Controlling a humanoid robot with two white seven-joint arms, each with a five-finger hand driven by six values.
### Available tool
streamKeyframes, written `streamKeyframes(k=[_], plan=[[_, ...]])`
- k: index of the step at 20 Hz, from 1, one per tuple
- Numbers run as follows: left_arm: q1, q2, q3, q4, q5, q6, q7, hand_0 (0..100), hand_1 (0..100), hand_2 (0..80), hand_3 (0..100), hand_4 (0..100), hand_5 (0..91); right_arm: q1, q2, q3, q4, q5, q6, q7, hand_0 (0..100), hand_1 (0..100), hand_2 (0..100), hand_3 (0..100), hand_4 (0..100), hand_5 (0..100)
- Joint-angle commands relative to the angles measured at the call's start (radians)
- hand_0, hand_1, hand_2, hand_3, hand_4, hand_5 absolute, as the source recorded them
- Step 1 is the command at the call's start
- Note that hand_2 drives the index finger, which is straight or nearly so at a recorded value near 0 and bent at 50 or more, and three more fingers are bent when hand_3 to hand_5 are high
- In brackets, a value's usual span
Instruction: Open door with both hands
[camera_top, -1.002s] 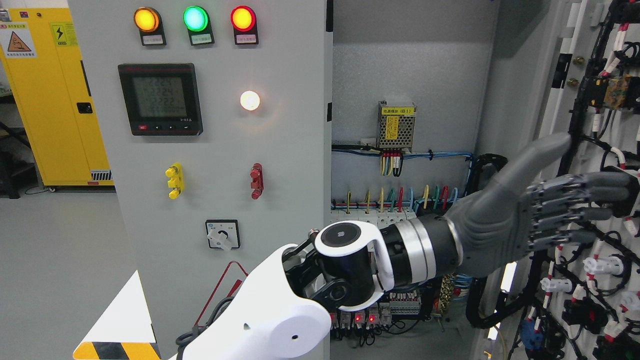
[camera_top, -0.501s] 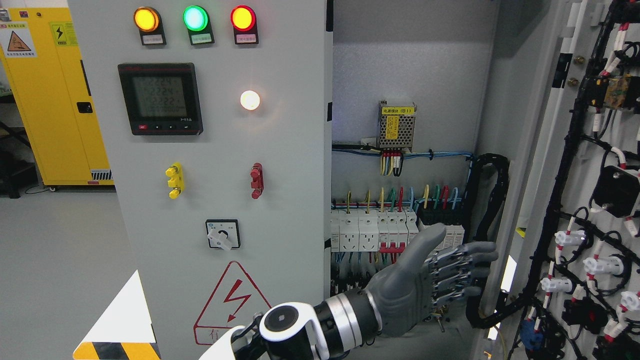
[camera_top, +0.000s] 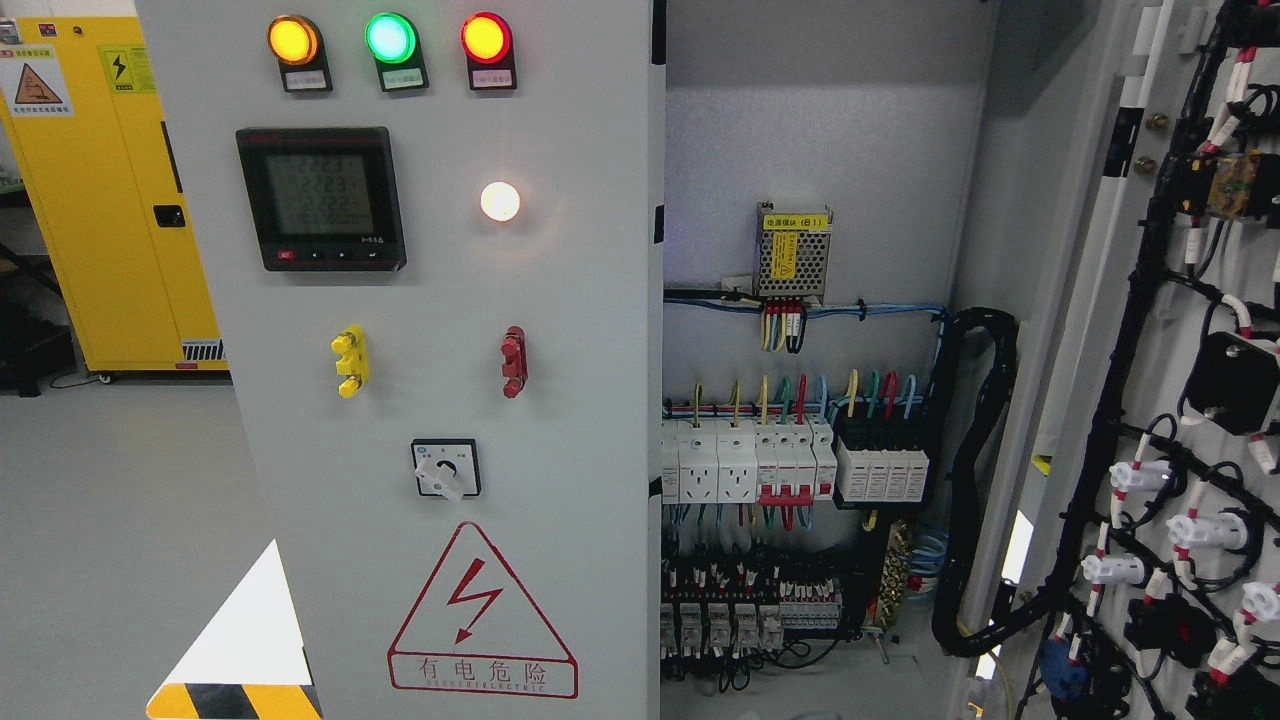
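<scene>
We see neither hand here, so we cannot tell whether their fingers are spread or curled. The right door (camera_top: 1180, 400) of the electrical cabinet stands swung wide at the picture's right, its inner face with black cable harness (camera_top: 1120, 420) turned toward us, while the left door (camera_top: 450, 300) remains shut and fills the left half. We judge the task done: one leaf is open, the other not. The next move, as we read it, calls for the arms to stay down, out of view, keeping clear of the live wiring inside the cabinet. Counting on the left door: three pilot lamps at the top, amber (camera_top: 292, 40), green (camera_top: 390, 38) and red (camera_top: 485, 38); one lit white lamp (camera_top: 500, 201); one digital meter (camera_top: 321, 198); two small handles, one yellow (camera_top: 348, 361) and one red (camera_top: 513, 361); one rotary switch (camera_top: 445, 469); one high-voltage warning triangle (camera_top: 482, 615). Inside we count one power supply (camera_top: 793, 251) with a yellow label and one row of white breakers (camera_top: 748, 460). One yellow cabinet (camera_top: 110, 200) stands behind at far left.
</scene>
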Motion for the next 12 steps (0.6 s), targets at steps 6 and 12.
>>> streamKeyframes(k=[6,12], plan=[[0.313,-0.005,0.071,0.5,-0.225,-0.164,-0.003,0,0,0.0,0,0,0.0,-0.001,-0.008,0.0,0.0,-0.028,0.0,0.0,26,0,0,0,0,0],[0.316,-0.122,0.219,0.915,-0.226,-0.259,-0.008,0,0,0.0,0,0,0.0,-0.007,-0.018,0.002,0.0,-0.028,0.0,0.0,26,0,0,0,0,0]])
